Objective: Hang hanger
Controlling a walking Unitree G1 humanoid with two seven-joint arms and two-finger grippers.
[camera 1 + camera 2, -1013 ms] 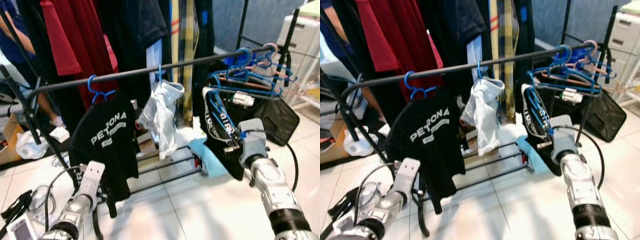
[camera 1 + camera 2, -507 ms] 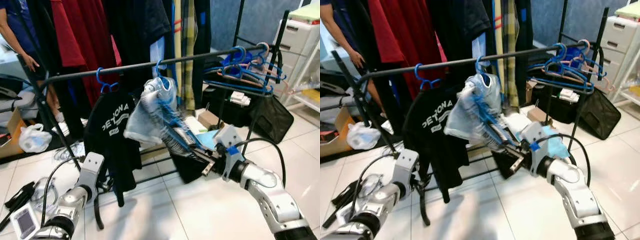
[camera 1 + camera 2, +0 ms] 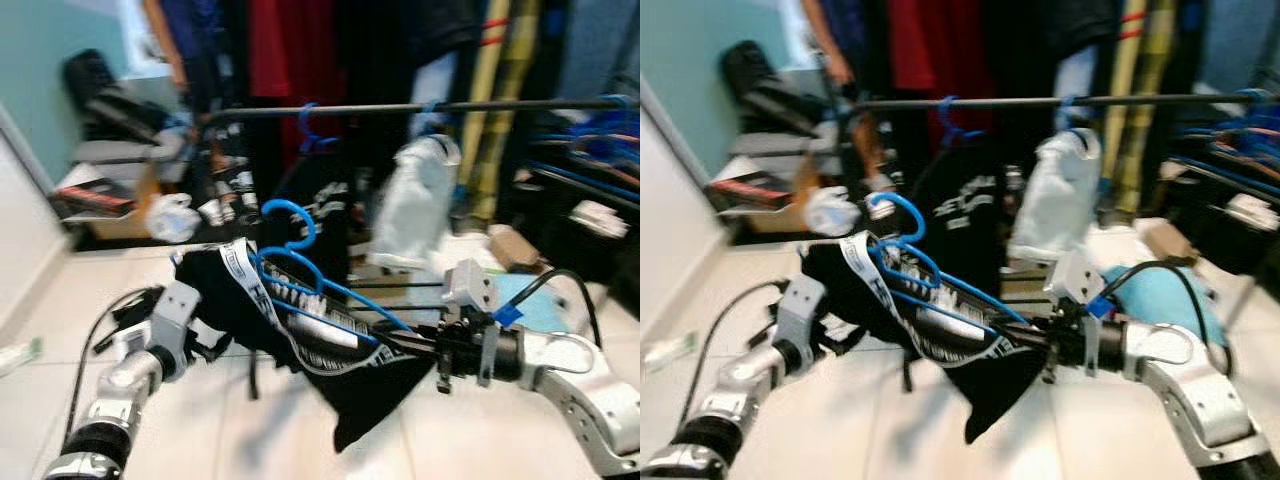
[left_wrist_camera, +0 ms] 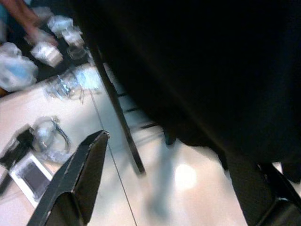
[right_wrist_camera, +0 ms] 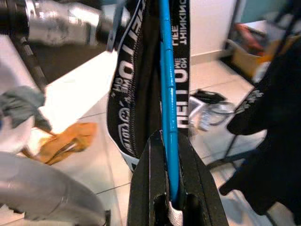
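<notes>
- The right gripper [image 3: 425,347], at lower right of the left eye view, is clamped on the blue hanger [image 3: 300,262]; in the right wrist view the two black fingers [image 5: 148,188] pinch its thin blue bar.
- The hanger lies nearly flat, pointing toward frame left at mid-frame, its curved hook [image 3: 285,212] raised at the far end. It is bright blue plastic wire with several thin bars.
- A black garment [image 3: 370,385] with white lettered straps hangs draped on the hanger, sagging below it toward the tiled floor [image 3: 200,430].
- The left gripper [image 4: 164,188] sits at lower left of the eye view, its fingers spread apart, holding nothing; dark cloth hangs just ahead of it.
- Farther back, a black rail [image 3: 420,107] runs across the upper frame.
- On the rail hang a black shirt [image 3: 322,205] on a blue hanger and a pale grey garment [image 3: 418,200].
- Behind those are red and dark clothes [image 3: 290,50], blurred.
- A person [image 3: 845,50] stands at upper left, beyond the rail.
</notes>
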